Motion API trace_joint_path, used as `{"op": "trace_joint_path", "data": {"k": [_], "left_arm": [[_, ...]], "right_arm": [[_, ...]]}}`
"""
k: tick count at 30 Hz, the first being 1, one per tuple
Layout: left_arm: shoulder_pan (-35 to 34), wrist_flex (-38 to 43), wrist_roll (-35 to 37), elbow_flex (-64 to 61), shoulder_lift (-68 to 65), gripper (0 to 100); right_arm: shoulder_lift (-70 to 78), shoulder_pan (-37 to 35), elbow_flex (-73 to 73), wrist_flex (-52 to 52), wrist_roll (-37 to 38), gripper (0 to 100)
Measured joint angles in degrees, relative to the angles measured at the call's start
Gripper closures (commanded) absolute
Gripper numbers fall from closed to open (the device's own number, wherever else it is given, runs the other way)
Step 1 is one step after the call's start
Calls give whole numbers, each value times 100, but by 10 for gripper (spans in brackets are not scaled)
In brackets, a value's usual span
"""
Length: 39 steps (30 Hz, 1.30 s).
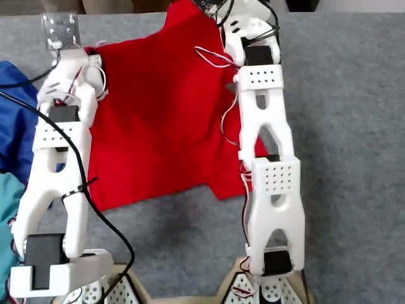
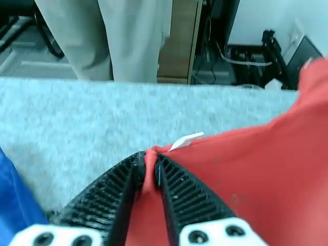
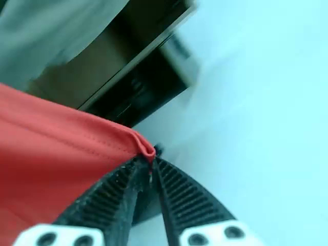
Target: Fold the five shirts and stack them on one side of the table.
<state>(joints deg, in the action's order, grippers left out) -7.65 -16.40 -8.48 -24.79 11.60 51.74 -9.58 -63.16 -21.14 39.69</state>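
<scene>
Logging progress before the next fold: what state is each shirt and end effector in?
red shirt, unfolded, spread out, two edges pinched.
blue shirt, rumpled, not neatly folded.
teal shirt, fold state unclear.
left end effector, shut on red shirt.
right end effector, shut on red shirt.

High cam: fixed above the red shirt (image 1: 158, 120), looking steeply down, far enough off to take in most of the shirt on the grey table (image 1: 342, 95).

Left wrist cam: just behind the left gripper (image 2: 148, 171), very close to the red shirt's edge pinched there. It faces low across the table beyond the shirt, toward the room.

Right wrist cam: behind the right gripper (image 3: 149, 166), close on the shirt's pinched hem, tilted up past it to dark furniture (image 3: 138, 77) and a pale wall (image 3: 256, 102).

Shared: red shirt in all three views; table in high and left wrist.
</scene>
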Motion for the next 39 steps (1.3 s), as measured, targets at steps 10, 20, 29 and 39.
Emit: {"op": "trace_joint_path", "data": {"k": [10, 20, 29, 39], "left_arm": [[-316, 62, 0, -79, 0, 980], [-360, -1143, 0, -9, 0, 980], [-255, -3815, 0, 387, 0, 980], [26, -5231, 0, 387, 0, 980]], "right_arm": [[0, -26, -985, 132, 0, 993], [0, -18, -1477, -2084, 0, 993], [-9, 202, -2690, -5688, -642, 993], [-9, 554, -2971, -8018, -747, 993]]}}
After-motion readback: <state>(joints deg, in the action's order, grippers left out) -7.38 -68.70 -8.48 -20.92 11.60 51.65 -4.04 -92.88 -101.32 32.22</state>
